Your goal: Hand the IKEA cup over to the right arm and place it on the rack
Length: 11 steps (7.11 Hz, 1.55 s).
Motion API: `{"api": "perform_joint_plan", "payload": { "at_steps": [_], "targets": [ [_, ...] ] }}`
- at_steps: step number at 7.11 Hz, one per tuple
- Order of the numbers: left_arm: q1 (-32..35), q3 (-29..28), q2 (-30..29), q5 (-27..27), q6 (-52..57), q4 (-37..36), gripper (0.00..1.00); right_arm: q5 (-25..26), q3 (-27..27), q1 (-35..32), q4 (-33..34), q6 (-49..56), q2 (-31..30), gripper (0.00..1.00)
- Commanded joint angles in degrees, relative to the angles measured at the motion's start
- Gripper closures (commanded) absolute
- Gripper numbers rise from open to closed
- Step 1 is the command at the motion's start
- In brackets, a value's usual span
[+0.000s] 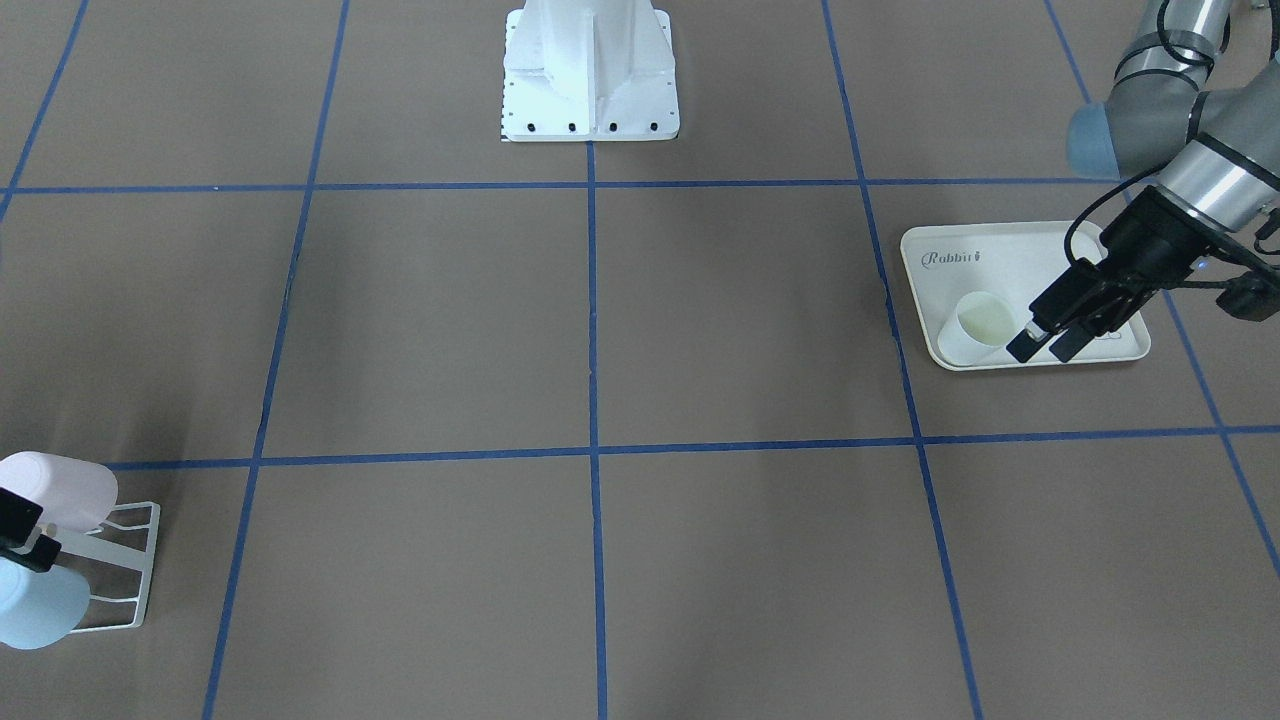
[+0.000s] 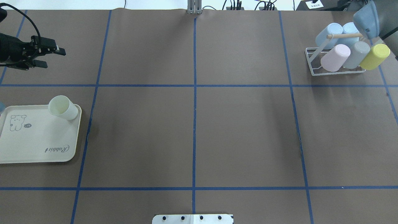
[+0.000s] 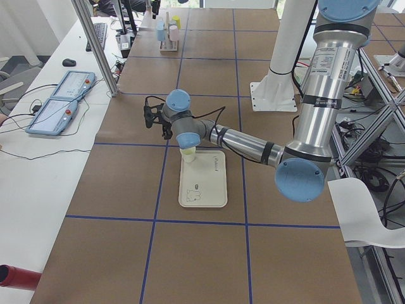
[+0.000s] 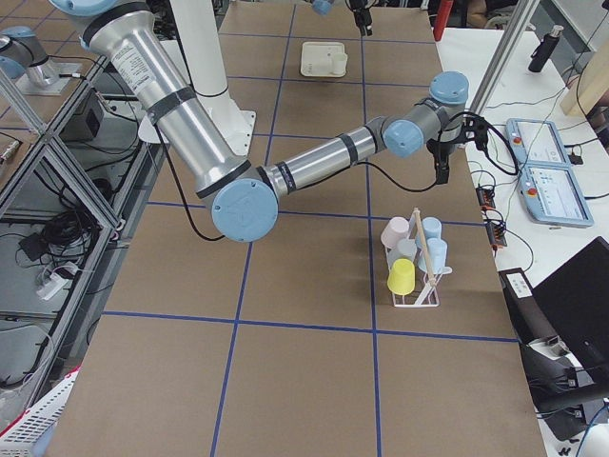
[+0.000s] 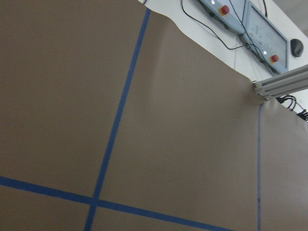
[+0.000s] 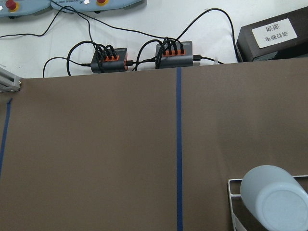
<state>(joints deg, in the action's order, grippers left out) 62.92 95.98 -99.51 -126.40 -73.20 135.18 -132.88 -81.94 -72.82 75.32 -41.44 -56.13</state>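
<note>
Rack (image 2: 337,73) — five cups (image 2: 335,57) overhead, two front-facing

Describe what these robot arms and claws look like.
The left arm and right arm are silver-grey tubes with light blue joint caps and black bands. The left gripper is black, two-fingered, with a looping black cable and a small blue light at its wrist. The right gripper looks black too, with black cables.

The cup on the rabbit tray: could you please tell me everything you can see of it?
The cup is a plain, pale cream tumbler, plastic by its look, with no handle and nothing inside. It stands upright, mouth up, in the far corner of the tray, nearest the table's middle. Only the tray touches it; the left gripper, fingers open, hangs beyond it, clear.
</note>
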Motion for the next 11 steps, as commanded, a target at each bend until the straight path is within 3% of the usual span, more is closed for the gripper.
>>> {"api": "perform_joint_plan", "payload": {
  "at_steps": [1, 3, 7, 8, 9, 10, 11],
  "targets": [
    [-0.1, 2.3, 0.9, 0.5, 15.8, -15.5, 0.00, 0.0, -1.5, 0.8, 0.0, -0.4, -0.9, 0.01],
    [-3.0, 3.1, 6.3, 2.5, 17.5, -17.6, 0.00, 0.0, -1.9, 1.4, 0.0, -0.4, -0.9, 0.01],
    [-7.9, 2.8, 6.7, 3.4, 16.4, -17.7, 0.01, 0.0, -1.8, 1.5, 0.0, -0.2, -1.0, 0.01],
    [-10.2, 2.5, 6.6, 3.5, 15.1, -17.7, 0.30, 0.0, -1.8, 1.5, 0.0, -0.2, -1.0, 0.01],
    [-11.3, 2.5, 6.6, 4.0, 15.1, -17.7, 0.75, 0.0, -1.7, 1.5, 0.0, -0.1, -1.0, 0.01],
    [-11.4, 2.7, 6.6, 4.1, 15.4, -17.8, 1.00, 0.0, -1.7, 1.5, 0.0, -0.1, -1.0, 0.01],
    [-11.1, 4.6, 6.9, 3.2, 15.6, -17.8, 1.00, 0.0, -1.8, 1.5, 0.0, -0.2, -0.9, 0.01]
  ]
}}
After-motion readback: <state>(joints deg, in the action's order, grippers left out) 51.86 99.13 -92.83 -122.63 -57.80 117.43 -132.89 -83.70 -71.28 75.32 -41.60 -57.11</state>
